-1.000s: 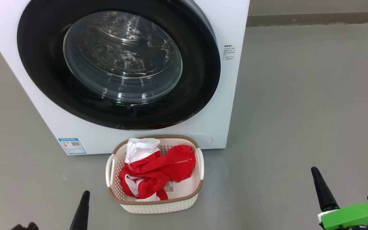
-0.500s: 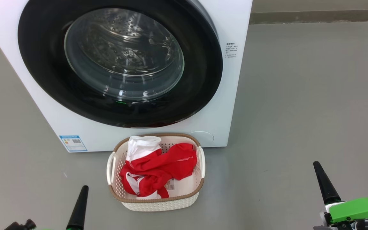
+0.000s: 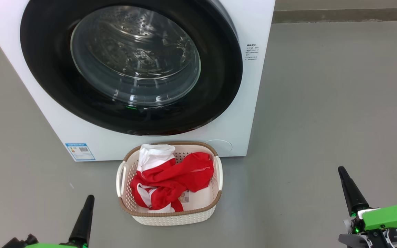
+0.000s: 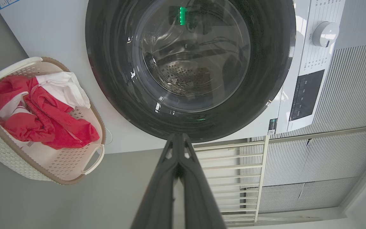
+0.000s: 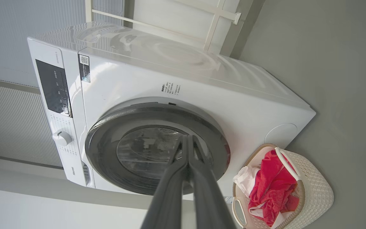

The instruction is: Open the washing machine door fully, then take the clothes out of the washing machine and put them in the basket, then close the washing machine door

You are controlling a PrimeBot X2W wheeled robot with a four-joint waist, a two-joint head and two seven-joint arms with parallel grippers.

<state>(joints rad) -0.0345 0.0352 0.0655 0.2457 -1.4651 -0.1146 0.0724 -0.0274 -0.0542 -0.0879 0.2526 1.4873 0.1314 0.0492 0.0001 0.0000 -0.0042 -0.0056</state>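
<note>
left gripper and right gripper: pinched shut, empty, tips aimed forward | basket: stood on floor between them, nearer left gripper, just before washing machine front | clothes: heaped inside basket | washing machine door: looked closed flush, up and ahead of both tips | judged nothing left to reach for

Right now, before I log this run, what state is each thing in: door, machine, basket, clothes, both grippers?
washing machine door: closed against the machine's front.
washing machine: upright, no clothes seen inside through the door.
basket: upright on the floor before the machine, holding the clothes.
clothes: heaped inside the basket.
left gripper: jaws shut, empty.
right gripper: jaws shut, empty.
</note>
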